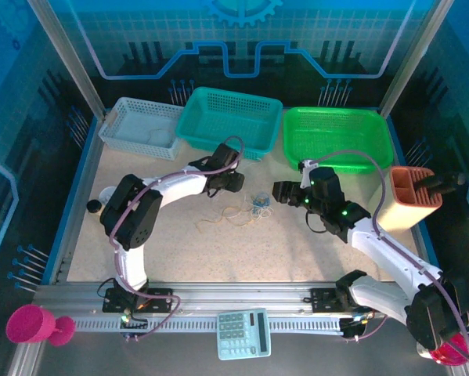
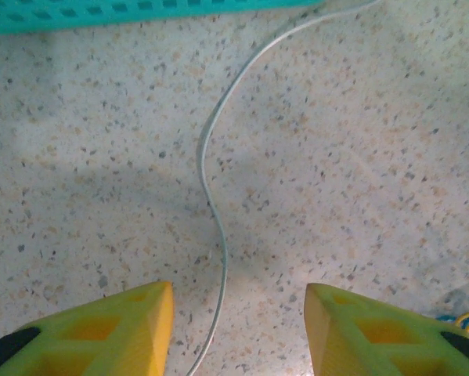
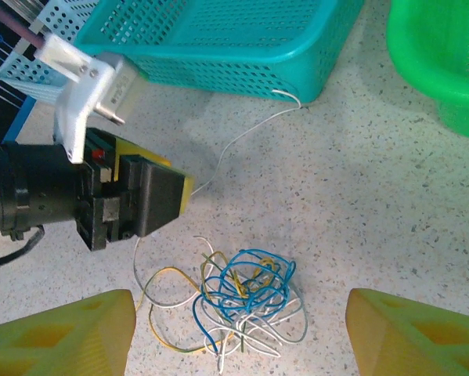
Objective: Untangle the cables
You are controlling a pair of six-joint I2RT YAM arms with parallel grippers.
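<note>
Before the teal basket [image 3: 218, 55]: first pull

Both grippers released. Left gripper [image 2: 238, 313] straddles a white strand [image 2: 211, 157] running to the basket; right gripper [image 3: 240, 313] hovers over the cables [image 3: 250, 282], tangled near it. Next, I'd pinch left and draw clear.

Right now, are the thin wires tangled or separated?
Mostly tangled: the cables form one clump of blue, white and yellow loops; one white strand trails toward the teal basket.
</note>
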